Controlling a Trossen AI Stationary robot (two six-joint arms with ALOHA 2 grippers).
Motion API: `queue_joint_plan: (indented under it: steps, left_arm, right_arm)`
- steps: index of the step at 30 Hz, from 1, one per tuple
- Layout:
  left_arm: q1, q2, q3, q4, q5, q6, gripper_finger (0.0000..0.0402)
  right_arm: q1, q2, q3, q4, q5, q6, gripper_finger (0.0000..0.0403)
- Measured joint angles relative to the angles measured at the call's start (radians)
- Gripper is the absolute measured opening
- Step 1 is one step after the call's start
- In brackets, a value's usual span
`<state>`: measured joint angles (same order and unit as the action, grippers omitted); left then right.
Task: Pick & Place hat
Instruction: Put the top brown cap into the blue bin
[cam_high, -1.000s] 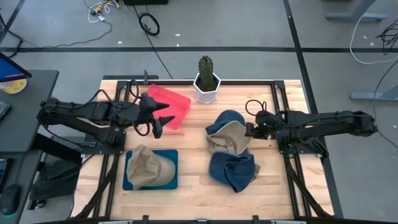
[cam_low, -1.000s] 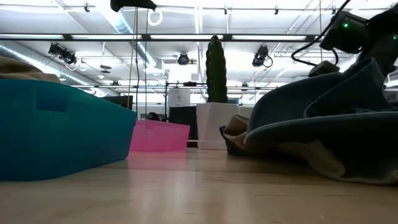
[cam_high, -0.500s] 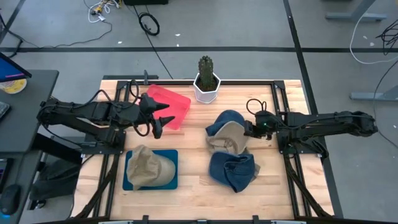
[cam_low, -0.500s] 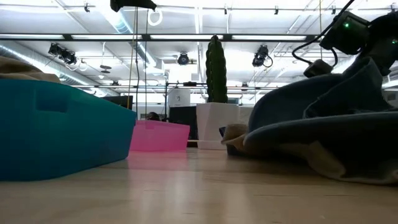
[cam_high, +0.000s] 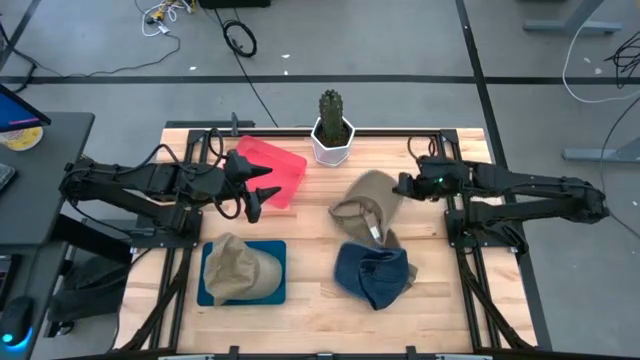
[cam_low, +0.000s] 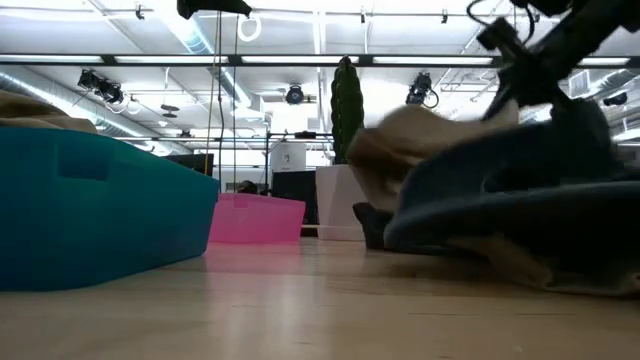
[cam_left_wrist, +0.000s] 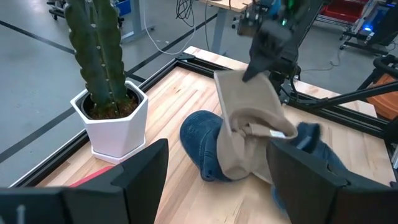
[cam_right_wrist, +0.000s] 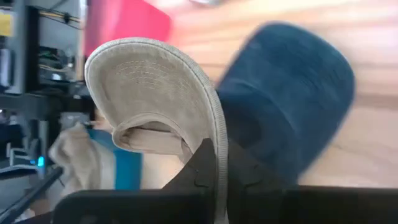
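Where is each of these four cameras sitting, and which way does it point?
High: overhead, looking straight down; both arms show.
Low: table height, looking across; the right arm shows at upper right.
Left wrist: past the open left gripper toward the cactus.
Right wrist: past the right gripper, shut on the tan cap.
All four views share that tan cap.

So the right gripper (cam_high: 403, 185) clamped shut on the brim of the tan hat (cam_high: 366, 205) and pulled it up off the pile, a second ago it was still sitting open down against it. The hat now hangs tilted above the table, and the blue hat (cam_left_wrist: 202, 142) that was showing beside it in the overhead view is covered now.
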<state>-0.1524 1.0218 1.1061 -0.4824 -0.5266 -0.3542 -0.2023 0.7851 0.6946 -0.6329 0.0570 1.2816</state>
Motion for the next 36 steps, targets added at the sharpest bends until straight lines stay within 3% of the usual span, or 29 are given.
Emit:
queue_joint_plan:
  steps: [10, 16, 26, 36]
  left_arm:
    - [0.0, 0.0, 0.0, -0.002, -0.003, 0.0, 0.0275]
    - [0.0, 0.0, 0.0, 0.04, 0.064, 0.005, 0.0275]
    - [0.0, 0.0, 0.0, 0.432, 0.122, 0.214, 0.0275]
    - [0.005, 0.0, 0.0, 0.698, 0.136, 0.227, 0.0275]
  right_arm:
    - [-0.026, -0.028, 0.204, 0.024, -0.001, -0.118, 0.0006]
    - [-0.026, -0.056, 0.289, 0.244, -0.003, -0.21, 0.0006]
    - [-0.026, -0.045, 0.294, 0.606, -0.032, -0.344, 0.0006]
    - [-0.026, 0.068, 0.294, 0.877, -0.051, -0.393, 0.0006]
